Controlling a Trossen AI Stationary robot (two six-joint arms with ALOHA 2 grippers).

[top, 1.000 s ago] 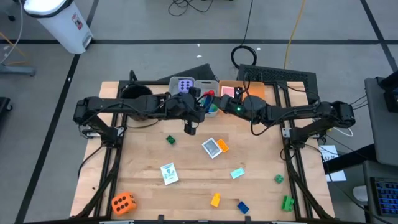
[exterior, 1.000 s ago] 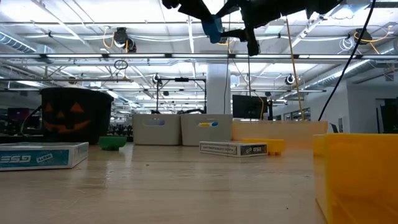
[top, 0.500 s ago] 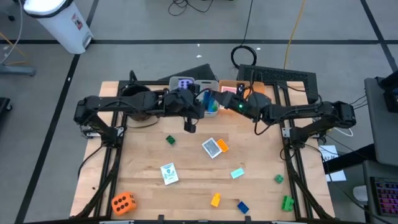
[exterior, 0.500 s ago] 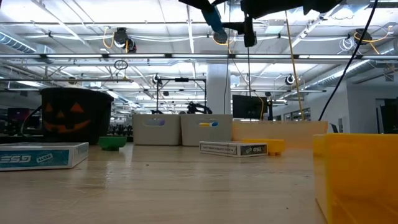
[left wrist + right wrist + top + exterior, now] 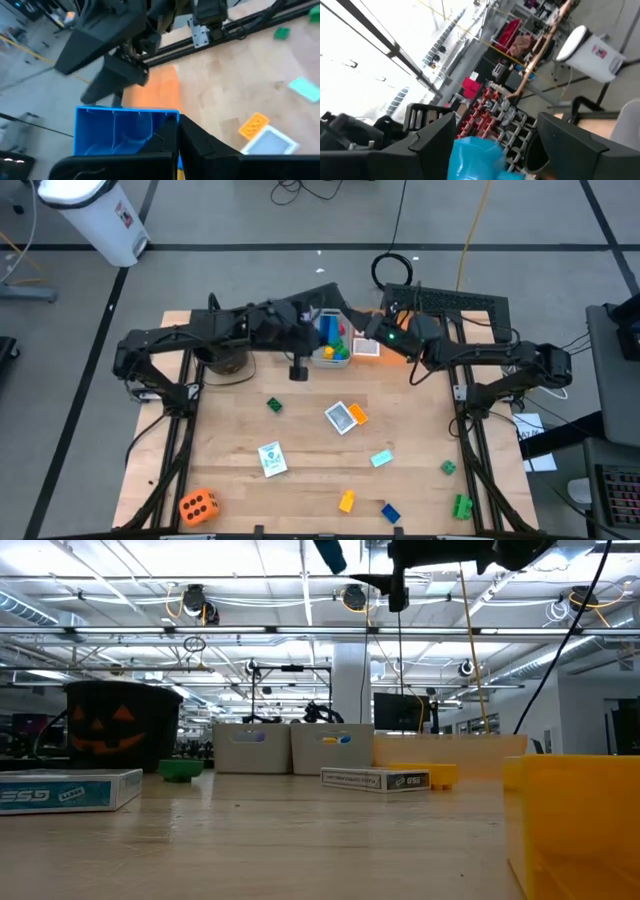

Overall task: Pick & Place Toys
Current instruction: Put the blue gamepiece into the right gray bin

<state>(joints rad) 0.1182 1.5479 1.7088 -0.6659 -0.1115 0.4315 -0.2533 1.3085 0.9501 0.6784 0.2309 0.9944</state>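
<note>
My left gripper [image 5: 318,335] is shut on a blue brick [image 5: 328,330], held high above the grey bin [image 5: 322,358] at the table's far edge. The brick's hollow underside [image 5: 122,130] faces the left wrist camera. In the low view the brick [image 5: 328,554] is at the very top. My right gripper [image 5: 360,340] stands open just right of the brick, pointing up and toward it without touching; its wrist view shows the brick [image 5: 472,157] beyond its spread fingers. Loose toys lie on the table: a green brick [image 5: 273,405], a card [image 5: 342,417], an orange die [image 5: 198,506]. My left gripper pinches the blue brick between its two fingers at the brick's end nearest the wrist [image 5: 167,135]; a dark finger [image 5: 200,145] lies against its side. The fingers come from the table's left, slanting down. The brick is lifted well clear of the table and the bin.
Small coloured bricks lie in the grey bin. An orange tray [image 5: 405,325] sits at the far right, a black pumpkin bucket [image 5: 225,352] at the far left. More cards and bricks [image 5: 271,458] [image 5: 381,458] [image 5: 346,501] [image 5: 461,505] are scattered toward the near edge.
My left gripper has risen and gone toward the far edge, carrying the blue brick higher and rolling it. My right gripper has also risen and moved toward the far edge and tipped upward.
</note>
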